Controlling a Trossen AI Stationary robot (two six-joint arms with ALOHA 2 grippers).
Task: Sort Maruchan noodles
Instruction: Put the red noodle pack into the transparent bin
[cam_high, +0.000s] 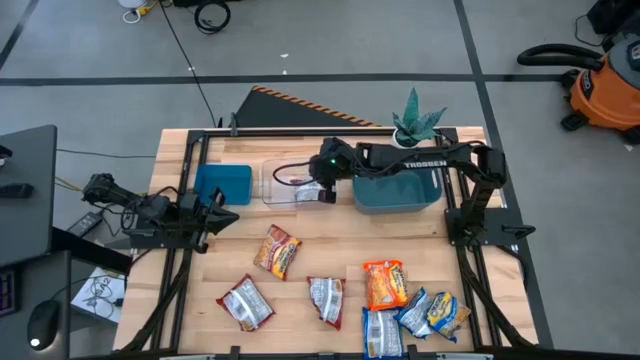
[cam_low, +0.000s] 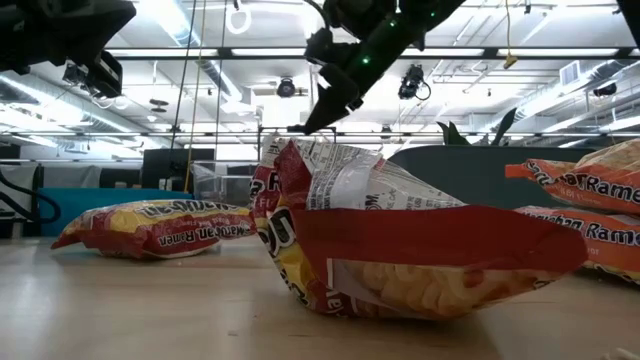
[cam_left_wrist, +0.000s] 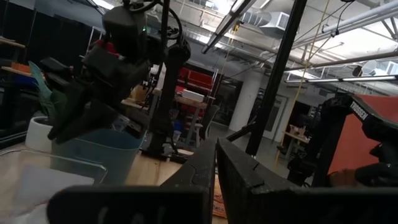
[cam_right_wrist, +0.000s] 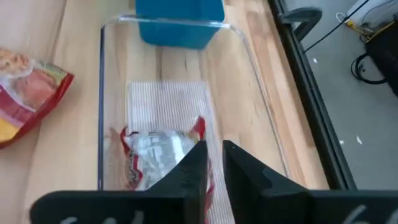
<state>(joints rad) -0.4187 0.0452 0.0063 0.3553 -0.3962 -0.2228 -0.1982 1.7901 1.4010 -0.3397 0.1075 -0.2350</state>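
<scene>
Right gripper (cam_high: 325, 194): reached across the table's far side on a dark jointed arm, poised above the clear plastic tub (cam_high: 282, 170); fingers (cam_right_wrist: 194, 168) drawn narrow, a slim gap between them, nothing held.

Clear plastic tub (cam_right_wrist: 107, 93): rectangular, set on the wooden table (cam_high: 330, 240) between the small blue plastic bin (cam_high: 223, 184) and the larger grey-blue plastic bin (cam_high: 397, 192). Inside, one red-and-silver crinkly ramen packet (cam_right_wrist: 149, 152), lying flat near the end directly under the right gripper.

Left gripper (cam_high: 212, 212): parked well above the table's left edge, just in front of the small blue bin; fingers (cam_left_wrist: 249, 180) nearly together, empty.

Loose packets on the near half of the table, all well apart from both grippers:
- red-and-yellow packet (cam_high: 277, 250), nearest the tub.
- red-and-silver packet (cam_high: 245, 302), toward the left front.
- second red-and-silver packet (cam_high: 326, 299), centre front; large in the low view (cam_low: 400, 240), crumpled, one end raised.
- two orange packets, stacked, right of centre.
- blue-and-yellow packets, three clustered at the right front: one (cam_high: 381, 332) at the table edge, two (cam_high: 432, 314) touching or overlapping beside it.

Potted green plant (cam_high: 415, 122): at the far edge, behind the larger bin.
</scene>
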